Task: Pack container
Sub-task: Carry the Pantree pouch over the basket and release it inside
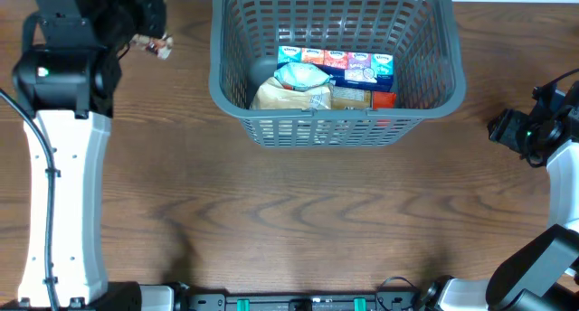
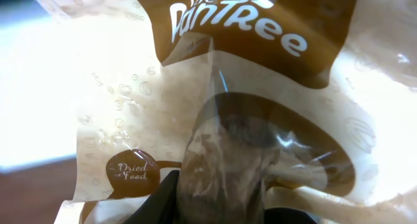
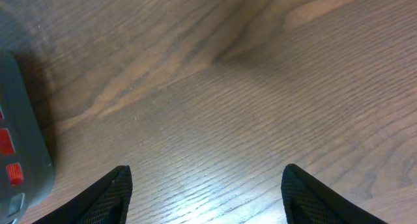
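The dark grey basket stands at the table's far middle and holds several snack packets and a row of small cartons. My left gripper is at the far left, to the left of the basket, shut on a brown-and-white "PanTree" dried food packet that fills the left wrist view; a bit of it shows overhead. My right gripper is open and empty over bare wood at the right edge, with the basket's corner to its left.
The wood table spreads in front of the basket. The left arm's white link runs down the left side. The right arm comes in from the lower right.
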### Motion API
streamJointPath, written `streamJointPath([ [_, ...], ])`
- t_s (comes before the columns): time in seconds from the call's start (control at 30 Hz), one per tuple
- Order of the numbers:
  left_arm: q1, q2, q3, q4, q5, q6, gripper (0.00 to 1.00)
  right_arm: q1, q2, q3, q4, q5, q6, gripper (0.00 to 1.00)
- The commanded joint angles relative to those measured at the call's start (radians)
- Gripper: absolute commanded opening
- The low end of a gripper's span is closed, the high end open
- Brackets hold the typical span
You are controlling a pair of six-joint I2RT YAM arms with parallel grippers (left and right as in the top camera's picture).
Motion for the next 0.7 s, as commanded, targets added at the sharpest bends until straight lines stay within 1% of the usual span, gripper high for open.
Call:
streamJointPath([
  [0.0,-0.093,-0.016,0.023,0.019,-0.024,0.085,0.06,-0.005,0.009,-0.004,0.002,0.0,-0.013,0.66],
  [0.1,-0.183,-0.006,0.023,0.018,-0.024,0.2,0.06,-0.005,0.009,-0.004,0.0,0.0,-0.013,0.66],
  [0.23,-0.304,0.022,0.023,0.013,-0.024,0.418,0.06,-0.005,0.009,-0.004,0.0,-0.001,-0.013,0.66],
  [0.33,-0.375,0.055,0.023,0.014,-0.024,0.554,0.06,-0.005,0.009,-0.004,-0.001,0.0,-0.013,0.66],
  [0.43,-0.414,0.1,0.023,0.014,-0.025,0.65,0.06,-0.005,0.009,-0.004,-0.001,0.0,-0.013,0.66],
  [0.67,-0.441,0.222,0.023,0.052,-0.042,0.793,0.06,-0.005,0.009,-0.004,-0.005,-0.001,-0.013,0.66],
])
